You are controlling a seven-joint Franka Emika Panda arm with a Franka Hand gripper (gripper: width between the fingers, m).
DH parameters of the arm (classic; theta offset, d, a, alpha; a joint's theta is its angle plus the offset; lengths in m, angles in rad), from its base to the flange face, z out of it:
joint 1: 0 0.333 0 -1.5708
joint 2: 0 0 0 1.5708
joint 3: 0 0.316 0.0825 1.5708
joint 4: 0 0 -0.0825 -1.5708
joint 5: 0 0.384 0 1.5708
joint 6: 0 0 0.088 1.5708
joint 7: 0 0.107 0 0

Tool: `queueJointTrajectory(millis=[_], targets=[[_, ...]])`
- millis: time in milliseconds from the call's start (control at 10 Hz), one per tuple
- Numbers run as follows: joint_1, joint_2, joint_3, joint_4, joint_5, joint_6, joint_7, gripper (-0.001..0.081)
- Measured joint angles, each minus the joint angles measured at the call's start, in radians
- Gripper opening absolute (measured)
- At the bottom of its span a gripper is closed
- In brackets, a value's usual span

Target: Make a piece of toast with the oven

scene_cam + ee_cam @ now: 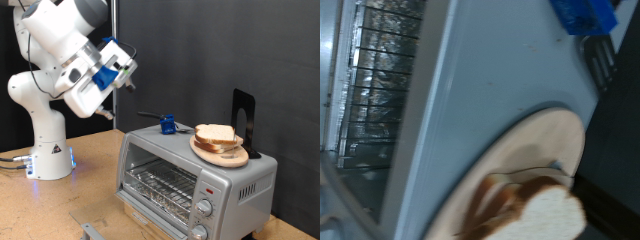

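Note:
The piece of toast (215,135) lies on a round wooden plate (222,154) on top of the silver-grey oven (240,185). The oven door appears folded down, and the wire rack (160,183) shows inside. In the wrist view the toast (545,212) sits on the plate (535,150), with the oven top (485,75) and the rack (380,90) beside it. My gripper (128,82) hangs in the air above and to the exterior view's left of the oven, apart from the toast, with nothing seen in it. Its fingers do not show in the wrist view.
A blue-handled utensil (166,124) lies on the oven top to the exterior view's left of the plate, and also shows in the wrist view (585,15). A black stand (244,118) rises at the oven's back right. Round knobs (205,209) are on the oven front. The open oven door's grey handle shows above the wooden table.

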Motion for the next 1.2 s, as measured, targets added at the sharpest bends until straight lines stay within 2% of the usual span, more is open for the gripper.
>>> queueJointTrajectory(millis=[200, 300, 600, 800, 1200], targets=[[0.009, -0.042, 0.067, -0.007, 0.000, 0.004, 0.062, 0.0808], [0.009, -0.060, 0.098, -0.018, -0.001, 0.031, 0.080, 0.0808], [0.009, -0.113, 0.197, -0.077, -0.021, 0.193, 0.077, 0.0808], [0.009, -0.146, 0.223, -0.106, -0.032, 0.231, 0.041, 0.0808], [0.010, -0.196, 0.247, -0.118, -0.046, 0.218, -0.004, 0.0808]])
